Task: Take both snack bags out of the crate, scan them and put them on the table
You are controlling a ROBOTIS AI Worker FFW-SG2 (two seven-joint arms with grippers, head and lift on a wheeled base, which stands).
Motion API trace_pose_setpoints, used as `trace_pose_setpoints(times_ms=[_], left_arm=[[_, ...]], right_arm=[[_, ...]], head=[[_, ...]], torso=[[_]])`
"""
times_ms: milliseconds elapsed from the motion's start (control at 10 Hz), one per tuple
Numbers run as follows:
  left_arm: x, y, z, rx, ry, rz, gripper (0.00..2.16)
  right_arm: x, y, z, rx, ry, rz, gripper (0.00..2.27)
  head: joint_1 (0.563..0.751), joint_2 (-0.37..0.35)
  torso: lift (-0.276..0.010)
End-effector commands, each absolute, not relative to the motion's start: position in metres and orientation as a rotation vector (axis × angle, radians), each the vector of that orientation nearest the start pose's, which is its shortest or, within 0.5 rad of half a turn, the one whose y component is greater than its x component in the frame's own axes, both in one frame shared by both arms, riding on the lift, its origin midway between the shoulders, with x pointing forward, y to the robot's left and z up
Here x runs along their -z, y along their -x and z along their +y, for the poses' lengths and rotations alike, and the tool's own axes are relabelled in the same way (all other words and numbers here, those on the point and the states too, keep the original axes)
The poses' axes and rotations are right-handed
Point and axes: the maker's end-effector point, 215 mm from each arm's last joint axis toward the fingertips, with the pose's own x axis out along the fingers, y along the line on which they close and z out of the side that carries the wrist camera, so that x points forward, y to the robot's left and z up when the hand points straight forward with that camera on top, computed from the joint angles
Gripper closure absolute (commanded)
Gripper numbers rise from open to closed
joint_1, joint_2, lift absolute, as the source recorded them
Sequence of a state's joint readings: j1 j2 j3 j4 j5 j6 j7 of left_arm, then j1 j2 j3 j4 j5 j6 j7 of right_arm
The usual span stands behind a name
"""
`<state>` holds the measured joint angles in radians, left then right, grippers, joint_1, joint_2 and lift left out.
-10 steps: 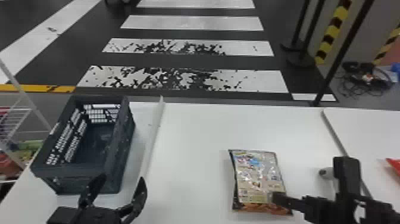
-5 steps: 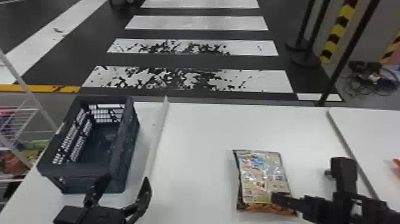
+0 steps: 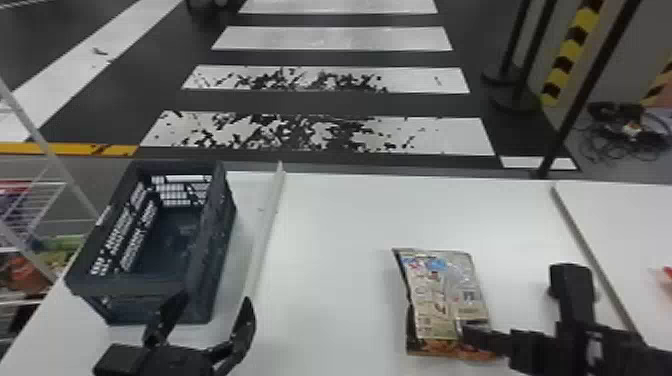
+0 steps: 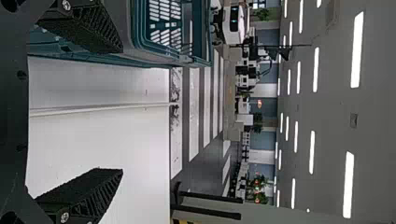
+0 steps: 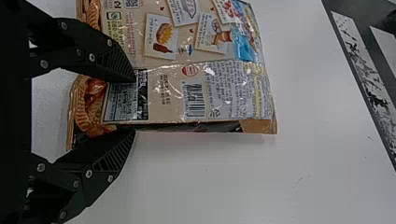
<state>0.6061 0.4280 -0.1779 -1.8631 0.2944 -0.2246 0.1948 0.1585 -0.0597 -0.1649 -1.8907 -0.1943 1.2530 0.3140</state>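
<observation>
My left gripper (image 3: 205,310) stands open over the table, in front of the crate's near right corner; in the left wrist view the fingers of this gripper (image 4: 122,112) are wide apart with nothing between them. The dark crate (image 3: 145,287) has a bare floor. A brown snack bag (image 3: 440,300) lies on the table, printed back up. At its near right side is my right gripper (image 3: 470,334). In the right wrist view, this gripper (image 5: 134,105) is shut on the side of the snack bag (image 5: 210,88), its barcode panel between the fingers. A red thing (image 3: 667,272) shows at the far right.
A pale raised strip (image 3: 265,230) runs between the crate and the bag. Another divider (image 3: 590,250) lies farther right, with a small round object (image 3: 553,291) partly behind my right arm. Wire shelving (image 3: 35,200) stands left of the table.
The head view has shifted slightly, so the crate, bag and left gripper appear a little farther right. My right arm now covers more of the small round object. The bag stays on the table.
</observation>
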Motion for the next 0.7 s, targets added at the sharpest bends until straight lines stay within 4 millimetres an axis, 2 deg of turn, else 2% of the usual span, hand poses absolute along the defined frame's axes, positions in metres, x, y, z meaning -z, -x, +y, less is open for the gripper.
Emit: trace_pose_setpoints(times_ms=[0,200,600], left_arm=[[0.434,-0.383,0.246,0.093,-0.006,0.17,0.09],[0.434,-0.383,0.246,0.093,-0.006,0.17,0.09],[0.434,-0.383,0.245,0.093,-0.008,0.169,0.09]], right_arm=[[0.553,-0.39,-0.217,-0.227,-0.308,1.053,2.26],[0.546,-0.391,-0.213,-0.243,-0.315,1.035,2.26],[0.495,-0.405,-0.229,-0.24,-0.405,0.912,2.26]], head=[[0.695,0.048],[0.695,0.046],[0.695,0.039]], torso=[[-0.092],[-0.092],[-0.092]])
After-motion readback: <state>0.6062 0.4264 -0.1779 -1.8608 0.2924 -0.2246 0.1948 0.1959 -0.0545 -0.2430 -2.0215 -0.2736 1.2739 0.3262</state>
